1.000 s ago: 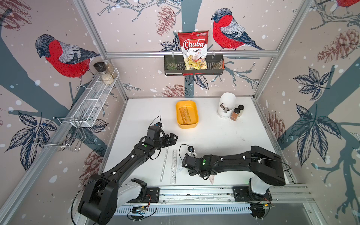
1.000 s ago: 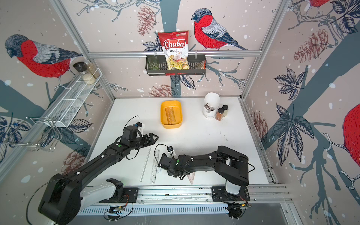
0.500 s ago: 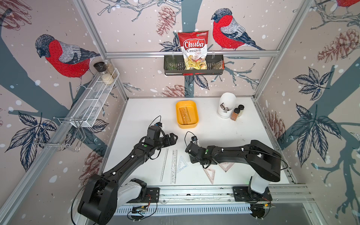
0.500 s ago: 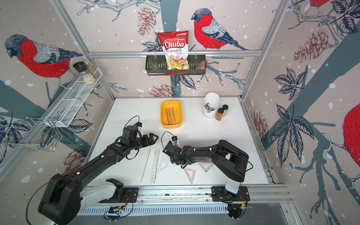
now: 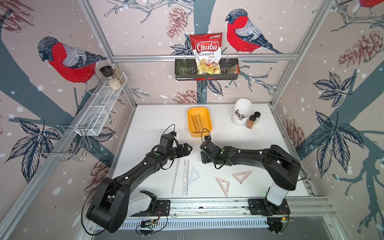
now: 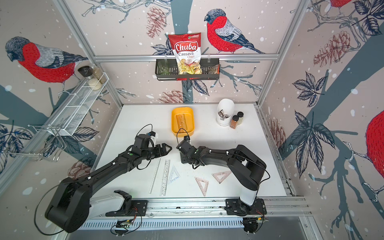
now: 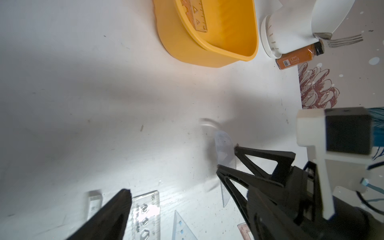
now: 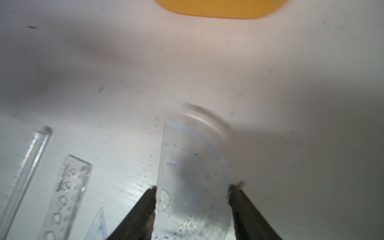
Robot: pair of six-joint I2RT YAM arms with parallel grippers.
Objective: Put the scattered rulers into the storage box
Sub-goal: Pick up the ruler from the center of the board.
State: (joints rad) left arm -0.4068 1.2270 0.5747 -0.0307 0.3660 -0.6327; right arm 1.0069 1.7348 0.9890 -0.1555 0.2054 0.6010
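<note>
The yellow storage box (image 5: 189, 122) stands at the back middle of the table with a pinkish ruler (image 5: 197, 122) lying in it. My right gripper (image 8: 193, 188) is shut on a clear half-round protractor (image 8: 191, 166), held by its edges just above the table, a short way in front of the box (image 8: 220, 8). My left gripper (image 5: 186, 149) hovers open and empty, facing the right gripper (image 5: 204, 158). Near the front lie a clear straight ruler (image 5: 175, 176), a stencil ruler (image 5: 185, 177), a pale blue triangle (image 5: 194, 174) and two pinkish triangles (image 5: 223, 185) (image 5: 242, 175).
A white pot (image 5: 241, 113) with cutlery and two spice jars (image 5: 251, 121) stand at the back right. A black basket (image 5: 182, 76) with a chips bag hangs on the back wall. A white wire shelf (image 5: 99, 104) runs along the left wall.
My right gripper has moved from over the front rulers back toward the box, carrying the protractor; two pinkish triangles it covered now show. The left arm has shifted slightly toward the right gripper.
</note>
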